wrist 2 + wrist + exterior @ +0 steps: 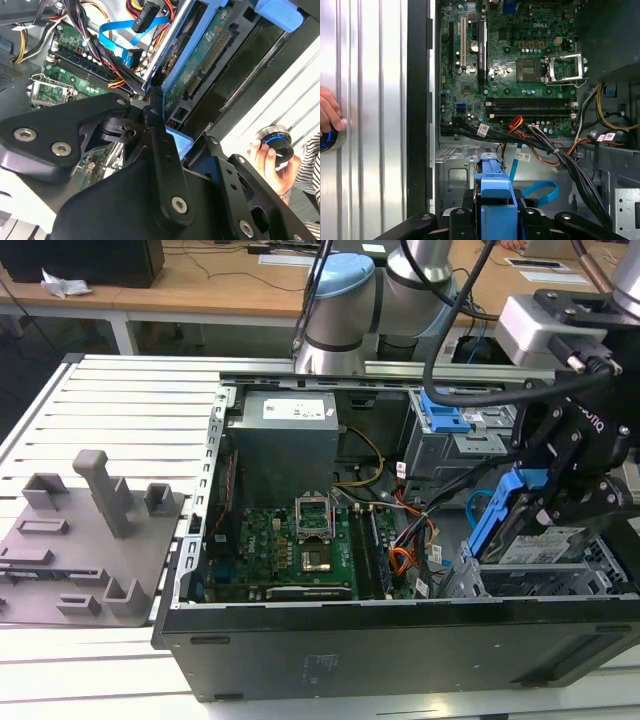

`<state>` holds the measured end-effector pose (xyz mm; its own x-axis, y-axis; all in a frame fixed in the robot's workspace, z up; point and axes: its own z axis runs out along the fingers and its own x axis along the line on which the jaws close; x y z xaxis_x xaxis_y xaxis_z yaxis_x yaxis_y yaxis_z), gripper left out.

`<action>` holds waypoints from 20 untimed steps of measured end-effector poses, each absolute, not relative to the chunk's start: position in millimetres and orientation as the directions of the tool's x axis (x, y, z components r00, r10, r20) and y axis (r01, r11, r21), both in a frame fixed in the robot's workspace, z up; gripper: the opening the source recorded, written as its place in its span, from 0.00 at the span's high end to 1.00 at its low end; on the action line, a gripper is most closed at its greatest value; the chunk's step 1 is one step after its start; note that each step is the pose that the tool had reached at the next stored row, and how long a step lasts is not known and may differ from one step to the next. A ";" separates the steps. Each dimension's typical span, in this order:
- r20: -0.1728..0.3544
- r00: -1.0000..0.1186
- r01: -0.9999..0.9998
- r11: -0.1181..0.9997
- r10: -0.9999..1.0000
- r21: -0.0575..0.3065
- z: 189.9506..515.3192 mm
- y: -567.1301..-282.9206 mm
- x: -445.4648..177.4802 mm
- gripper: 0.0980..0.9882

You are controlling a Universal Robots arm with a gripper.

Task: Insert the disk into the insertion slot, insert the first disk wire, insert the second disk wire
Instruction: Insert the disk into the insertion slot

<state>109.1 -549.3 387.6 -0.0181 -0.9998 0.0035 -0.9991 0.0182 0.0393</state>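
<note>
**Step 1 of 3 under way: disk in the tool, not seated**

- Tool (pixel 548 510) is clamped on the disk (pixel 535 548), pinching it by its blue carrier frame (pixel 495 192).
- The disk is inside the computer case (pixel 400 645), in the case corner on the exterior view's right, by the near wall.
- It's tilted. The top end is up in the tool and the bottom end is down at the mouth of the slot (pixel 590 575) in the light grey perforated cage.
- Can't tell if the bottom edge touches the cage or hangs just above it. Either way most of the disk is out of the slot, so I'd call the insertion started at best.
- The second wrist view shows the disk's green board side (pixel 200 65), with no wire on it that I can make out.
- A blue flat cable (pixel 540 192) lies loose in the case next to the cage. A bundle of black and orange wires (pixel 560 155) runs past it.
- My read is that both wire steps are open.
- The taller cage with the blue latch (pixel 455 435) sits further back in the case and isn't involved.
- Outside the case, a person's hand (pixel 327 115) rests on a round knob with a blue ring (pixel 331 140) on the slotted tabletop (pixel 120 410).

Tally: 0 of 3 finished. The disk needs to level out and go fully in, then two wires.
</note>
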 end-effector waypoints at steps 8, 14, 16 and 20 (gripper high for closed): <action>0.003 -0.018 -0.999 0.018 -1.000 0.039 386.9 -549.3 109.0 0.62; 0.003 -0.018 -0.999 0.018 -1.000 0.039 386.6 -549.3 109.0 0.78; 0.003 -0.018 -0.999 0.018 -1.000 0.039 386.5 -549.3 109.0 0.98; 0.003 -0.018 -0.999 0.018 -1.000 0.039 386.2 -549.3 109.0 0.99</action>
